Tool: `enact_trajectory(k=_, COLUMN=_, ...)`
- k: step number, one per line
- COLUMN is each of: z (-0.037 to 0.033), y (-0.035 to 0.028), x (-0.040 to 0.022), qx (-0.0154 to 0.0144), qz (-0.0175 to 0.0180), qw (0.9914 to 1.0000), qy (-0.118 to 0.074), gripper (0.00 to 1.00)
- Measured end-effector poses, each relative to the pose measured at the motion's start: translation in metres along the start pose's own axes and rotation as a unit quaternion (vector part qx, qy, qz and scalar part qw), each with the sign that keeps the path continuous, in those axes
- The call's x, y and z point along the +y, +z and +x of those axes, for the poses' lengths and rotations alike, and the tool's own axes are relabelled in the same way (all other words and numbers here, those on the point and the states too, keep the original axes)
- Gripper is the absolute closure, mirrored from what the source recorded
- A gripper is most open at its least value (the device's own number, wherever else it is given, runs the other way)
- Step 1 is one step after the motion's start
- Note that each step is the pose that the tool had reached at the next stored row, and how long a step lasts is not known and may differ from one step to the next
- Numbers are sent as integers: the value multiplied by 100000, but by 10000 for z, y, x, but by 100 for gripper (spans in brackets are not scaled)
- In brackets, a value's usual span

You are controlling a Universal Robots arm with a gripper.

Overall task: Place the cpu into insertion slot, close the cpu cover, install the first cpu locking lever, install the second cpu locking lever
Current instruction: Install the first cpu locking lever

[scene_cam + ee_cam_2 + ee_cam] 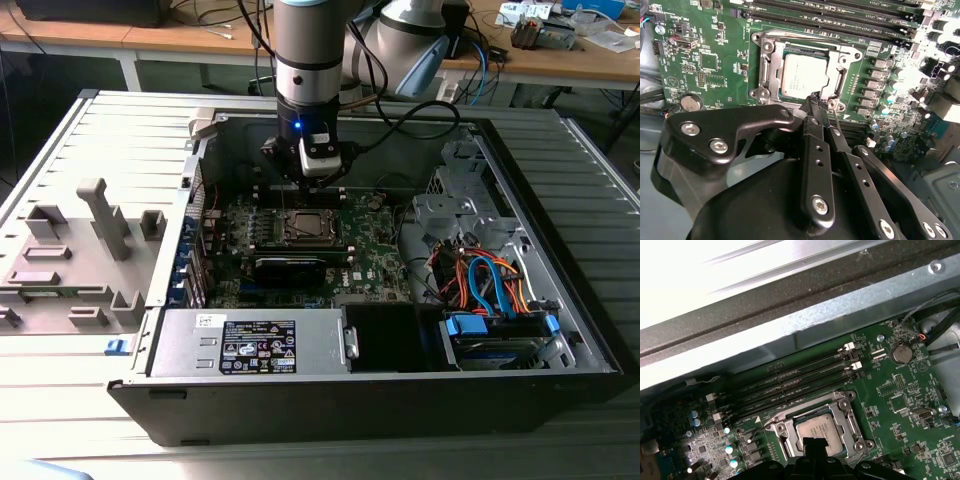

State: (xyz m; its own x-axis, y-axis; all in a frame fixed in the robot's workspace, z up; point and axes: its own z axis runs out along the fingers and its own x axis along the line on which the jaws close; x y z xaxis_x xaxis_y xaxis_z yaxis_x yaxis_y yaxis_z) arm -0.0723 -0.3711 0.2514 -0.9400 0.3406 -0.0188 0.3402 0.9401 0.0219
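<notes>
Cpu [802, 75], flat matte silver-grey square, seated in insertion slot [834, 84]; thin shiny cpu cover [769, 65] lies flat around it; green motherboard [715, 65]; black pincer [819, 101] clenched, tips just beside cpu's edge.

Cpu [804, 75] within cpu cover [771, 67], gripper [821, 103] above

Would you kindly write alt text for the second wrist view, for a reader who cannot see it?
The arm's black tool is poised at one edge of the silver cpu cover, which lies flat around the seated cpu. Around them spreads the green motherboard, with long black memory slots running along the far side of the cover.
</notes>
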Motion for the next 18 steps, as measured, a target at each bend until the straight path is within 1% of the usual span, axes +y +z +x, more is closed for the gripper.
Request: enact_trajectory(k=18, z=0, y=0, x=0, qx=28, qz=-26, qw=99992, qy=-1258, gripper=89)
